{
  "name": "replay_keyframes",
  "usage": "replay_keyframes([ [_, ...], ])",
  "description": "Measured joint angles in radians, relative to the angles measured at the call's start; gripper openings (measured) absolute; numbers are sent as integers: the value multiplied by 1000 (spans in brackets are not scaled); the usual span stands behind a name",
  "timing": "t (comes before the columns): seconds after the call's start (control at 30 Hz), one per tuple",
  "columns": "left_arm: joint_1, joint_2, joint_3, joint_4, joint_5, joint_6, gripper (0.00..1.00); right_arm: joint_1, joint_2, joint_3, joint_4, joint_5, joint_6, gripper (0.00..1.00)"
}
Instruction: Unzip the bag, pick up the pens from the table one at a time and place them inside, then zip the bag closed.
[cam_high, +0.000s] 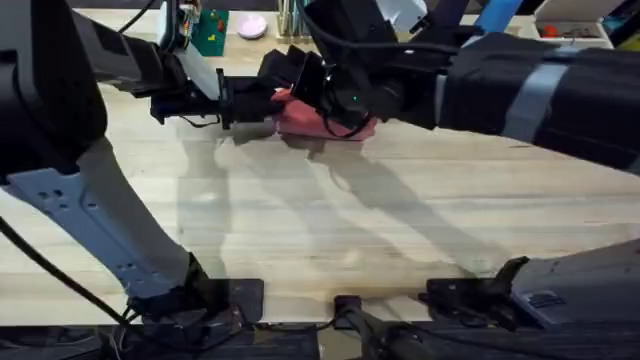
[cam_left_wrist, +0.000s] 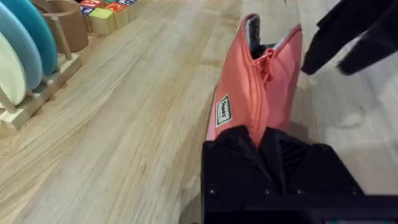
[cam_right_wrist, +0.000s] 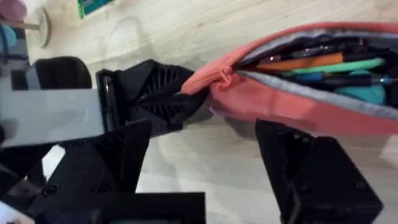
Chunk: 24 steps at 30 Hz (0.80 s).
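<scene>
The salmon-pink bag (cam_high: 335, 122) lies at the far middle of the table (cam_high: 330, 220). My left gripper (cam_high: 235, 103) is shut on the bag's left end; in the left wrist view the black fingers (cam_left_wrist: 261, 140) pinch the fabric next to the zipper's end. The zipper stands open. Inside the bag (cam_right_wrist: 292, 99) I see an orange pen (cam_right_wrist: 298, 62) beside green and blue ones. My right gripper (cam_high: 300, 85) hovers over the bag's left part, open (cam_right_wrist: 211, 162), nothing between its fingers, a little apart from the bag's side.
A wooden rack with teal and pale discs (cam_left_wrist: 25, 62), a wooden cup (cam_left_wrist: 68, 22) and coloured blocks (cam_left_wrist: 106, 12) stand at the table's far middle. A pink round object (cam_high: 251, 27) and a green card (cam_high: 210, 30) lie behind the bag. The near half of the table is bare wood.
</scene>
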<state>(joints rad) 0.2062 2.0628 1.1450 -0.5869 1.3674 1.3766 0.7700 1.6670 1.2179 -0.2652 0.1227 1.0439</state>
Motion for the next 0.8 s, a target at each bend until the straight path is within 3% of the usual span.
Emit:
replay_keyframes([
  [0.6, 0, 0, 0, 0, 0, 0, 42, 0, 72, 0, 87, 103, 0, 995],
  [0.8, 0, 0, 0, 0, 0, 0, 41, 0, 105, 0, 122, 123, 1, 940],
])
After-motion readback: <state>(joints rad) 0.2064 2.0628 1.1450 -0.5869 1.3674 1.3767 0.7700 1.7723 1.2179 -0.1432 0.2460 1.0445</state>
